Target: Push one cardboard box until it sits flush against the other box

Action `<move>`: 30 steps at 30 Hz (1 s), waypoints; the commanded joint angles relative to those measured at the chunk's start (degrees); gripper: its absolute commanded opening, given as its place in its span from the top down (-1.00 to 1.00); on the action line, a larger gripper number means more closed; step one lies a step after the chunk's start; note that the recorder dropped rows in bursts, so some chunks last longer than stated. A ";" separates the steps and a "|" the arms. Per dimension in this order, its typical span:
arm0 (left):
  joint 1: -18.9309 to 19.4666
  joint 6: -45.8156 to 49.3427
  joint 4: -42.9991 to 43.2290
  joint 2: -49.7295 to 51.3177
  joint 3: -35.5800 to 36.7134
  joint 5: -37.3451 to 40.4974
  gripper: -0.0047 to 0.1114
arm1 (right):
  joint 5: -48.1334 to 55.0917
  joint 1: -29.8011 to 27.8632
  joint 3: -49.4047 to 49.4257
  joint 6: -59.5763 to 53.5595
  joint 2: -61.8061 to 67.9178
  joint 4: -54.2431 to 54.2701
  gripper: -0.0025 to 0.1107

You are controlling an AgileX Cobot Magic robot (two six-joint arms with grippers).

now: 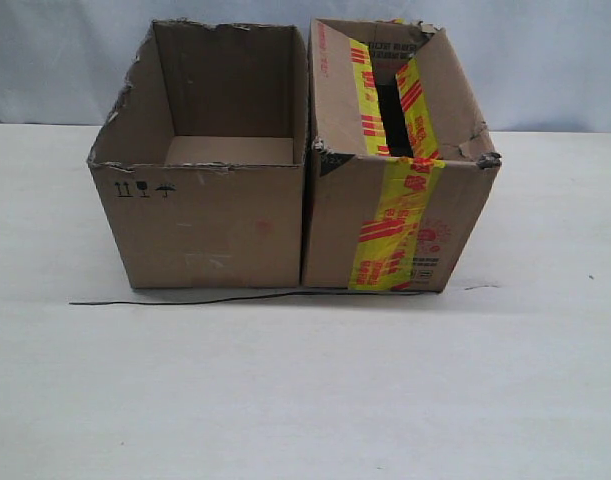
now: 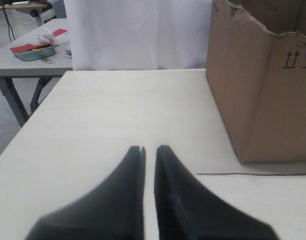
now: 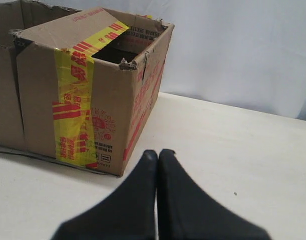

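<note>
Your outside camera faces the front of the plain brown box (image 1: 210,225) and the yellow-taped box (image 1: 385,215) from a little above. It is fairly near, and the boxes fill the upper middle of the frame. Your left wrist camera sits low over the white table (image 2: 117,110). It looks past the left gripper (image 2: 149,148) at a corner of the plain brown box. Your right wrist camera looks past the right gripper (image 3: 158,152) at a corner of the yellow-taped box, from closer. Each wrist view shares its box with the outside view.

The setting is a lab or test room: a bare white worktable (image 1: 305,400) stands before a plain pale curtain (image 2: 137,35), and beside it a grey side table (image 2: 22,67) carries a teal tray (image 2: 35,53) of what may be small supplies
</note>
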 commanded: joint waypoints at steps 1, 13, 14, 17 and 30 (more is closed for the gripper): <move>-0.46 -0.23 -0.39 -0.05 0.09 -0.69 0.92 | -0.13 0.24 0.30 -0.35 -0.13 0.44 0.96; -0.46 -0.23 -0.39 -0.05 0.09 -0.69 0.92 | -0.13 0.24 0.30 -0.35 -0.13 0.44 0.96; -0.46 -0.23 -0.39 -0.05 0.09 -0.69 0.92 | -0.12 0.24 0.30 -0.35 -0.13 0.44 0.96; -0.46 -0.23 -0.39 -0.05 0.09 -0.69 0.92 | -0.12 -0.12 0.41 -0.35 -0.13 0.44 0.96; -0.46 -0.23 -0.39 -0.05 0.09 -0.69 0.92 | -2.28 -2.68 5.56 -0.59 -0.13 0.44 0.96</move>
